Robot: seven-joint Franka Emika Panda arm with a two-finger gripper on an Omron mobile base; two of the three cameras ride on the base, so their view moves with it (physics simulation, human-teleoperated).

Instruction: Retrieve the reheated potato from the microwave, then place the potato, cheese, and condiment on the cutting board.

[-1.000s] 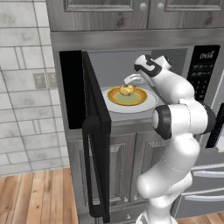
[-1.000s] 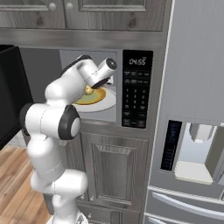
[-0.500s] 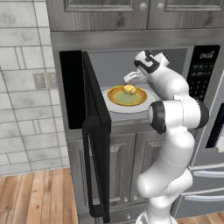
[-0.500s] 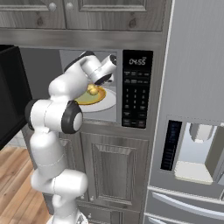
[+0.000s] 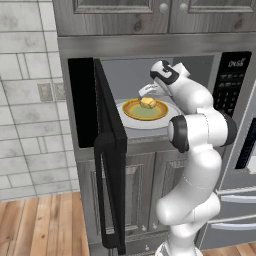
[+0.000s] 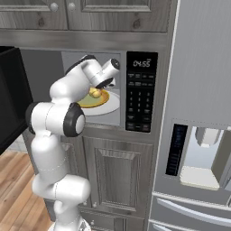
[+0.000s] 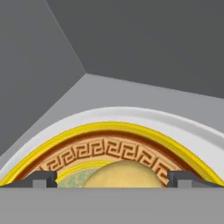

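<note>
The microwave (image 5: 227, 90) stands with its dark door (image 5: 107, 150) swung out to the left. Inside, the pale-yellow potato (image 5: 148, 103) rests on a yellow-rimmed patterned plate (image 5: 131, 111) on a white turntable (image 7: 131, 116). My gripper (image 5: 146, 92) reaches into the cavity and hovers just above the potato, open. In the hand view the potato (image 7: 122, 175) lies between the two fingertips (image 7: 43, 178), with a gap on each side. From the right the potato (image 6: 95, 93) peeks out beside my hand. The cheese, condiment and cutting board are out of view.
The microwave's grey walls and ceiling close in around my hand. Its button panel (image 6: 138, 92) is just right of the opening. A steel fridge (image 6: 198, 113) with a dispenser stands further right. Cabinets hang above, and a tiled wall (image 5: 30, 110) lies left of the door.
My hand has pushed deeper into the microwave and come down over the potato. The jaws have stayed wide. The potato has shifted a little to the right; the plate has not moved.
</note>
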